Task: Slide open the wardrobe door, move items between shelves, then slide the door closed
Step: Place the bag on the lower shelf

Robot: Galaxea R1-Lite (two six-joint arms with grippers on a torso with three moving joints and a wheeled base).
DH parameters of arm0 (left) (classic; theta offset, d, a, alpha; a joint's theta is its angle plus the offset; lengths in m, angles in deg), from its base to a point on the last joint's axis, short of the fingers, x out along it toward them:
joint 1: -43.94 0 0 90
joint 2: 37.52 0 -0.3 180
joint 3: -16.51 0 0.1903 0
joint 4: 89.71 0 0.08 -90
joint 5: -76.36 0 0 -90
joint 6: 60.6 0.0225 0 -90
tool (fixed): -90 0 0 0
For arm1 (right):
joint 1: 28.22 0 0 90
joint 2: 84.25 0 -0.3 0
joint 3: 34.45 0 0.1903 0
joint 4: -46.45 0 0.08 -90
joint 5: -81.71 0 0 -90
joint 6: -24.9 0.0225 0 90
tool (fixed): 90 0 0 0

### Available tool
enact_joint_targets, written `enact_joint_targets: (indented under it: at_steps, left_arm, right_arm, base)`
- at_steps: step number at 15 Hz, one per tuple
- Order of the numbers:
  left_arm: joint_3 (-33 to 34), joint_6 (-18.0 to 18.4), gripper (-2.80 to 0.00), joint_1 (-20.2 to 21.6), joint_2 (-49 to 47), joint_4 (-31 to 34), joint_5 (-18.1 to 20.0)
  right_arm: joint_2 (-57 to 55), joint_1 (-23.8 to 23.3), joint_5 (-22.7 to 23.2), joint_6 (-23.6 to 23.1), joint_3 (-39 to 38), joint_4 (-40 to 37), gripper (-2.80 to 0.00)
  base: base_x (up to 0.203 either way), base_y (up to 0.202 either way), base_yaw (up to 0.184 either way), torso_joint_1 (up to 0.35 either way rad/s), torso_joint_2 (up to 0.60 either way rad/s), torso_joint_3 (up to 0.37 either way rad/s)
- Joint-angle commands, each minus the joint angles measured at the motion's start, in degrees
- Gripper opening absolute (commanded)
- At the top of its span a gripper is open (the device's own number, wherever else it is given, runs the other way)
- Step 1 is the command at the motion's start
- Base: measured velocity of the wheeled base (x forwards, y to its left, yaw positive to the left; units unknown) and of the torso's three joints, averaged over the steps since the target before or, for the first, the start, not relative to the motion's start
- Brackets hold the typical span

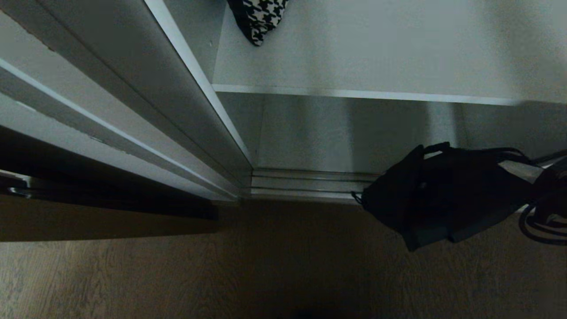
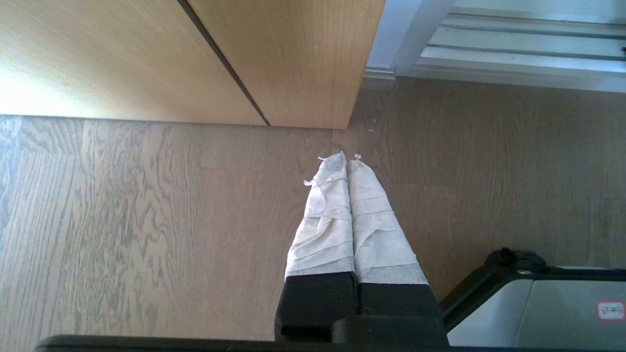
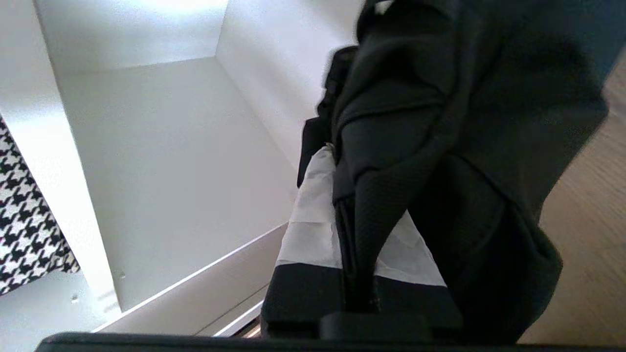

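Since the sliding wardrobe door (image 1: 133, 110) already stands pushed aside, the opening step looks done; moving the items is under way and closing remains. At the head view's right edge the right gripper (image 3: 359, 205) pinches a fold of the black fabric bag (image 1: 443, 195), hanging in front of the lower compartment, above the wooden floor (image 1: 221, 274). On the upper shelf (image 1: 376, 66) lies the houndstooth cloth (image 1: 261, 17). Only the left wrist view shows the left gripper (image 2: 346, 159), fingers pressed together, parked above the floor.
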Motion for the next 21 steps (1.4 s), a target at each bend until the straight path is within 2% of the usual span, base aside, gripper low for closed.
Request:
enact_joint_targets:
  at_steps: [1, 7, 10, 15, 21]
  left_arm:
    - [0.0, 0.0, -2.8, 0.0, 0.0, 0.0, 0.0]
    - [0.0, 0.0, -2.8, 0.0, 0.0, 0.0, 0.0]
    - [0.0, 0.0, -2.8, 0.0, 0.0, 0.0, -0.1]
    - [0.0, 0.0, -2.8, 0.0, 0.0, 0.0, 0.0]
    - [0.0, 0.0, -2.8, 0.0, 0.0, 0.0, 0.0]
  right_arm:
    - [-3.8, 0.4, 0.0, 0.4, 2.5, 0.3, -2.8]
    - [-12.1, 0.4, -0.2, 0.6, 11.4, 0.3, -2.8]
    - [-13.0, 0.2, -0.2, 4.0, 13.3, 0.2, -2.8]
    - [-15.7, -0.1, -0.6, 4.8, 18.0, 0.3, -2.8]
    - [-14.7, -1.7, -0.5, 10.7, 21.4, 0.4, -2.8]
  base:
    - [0.0, 0.0, 0.0, 0.0, 0.0, 0.0]
    - [0.0, 0.0, 0.0, 0.0, 0.0, 0.0]
    - [0.0, 0.0, 0.0, 0.0, 0.0, 0.0]
    - [0.0, 0.0, 0.0, 0.0, 0.0, 0.0]
    - [0.0, 0.0, 0.0, 0.0, 0.0, 0.0]
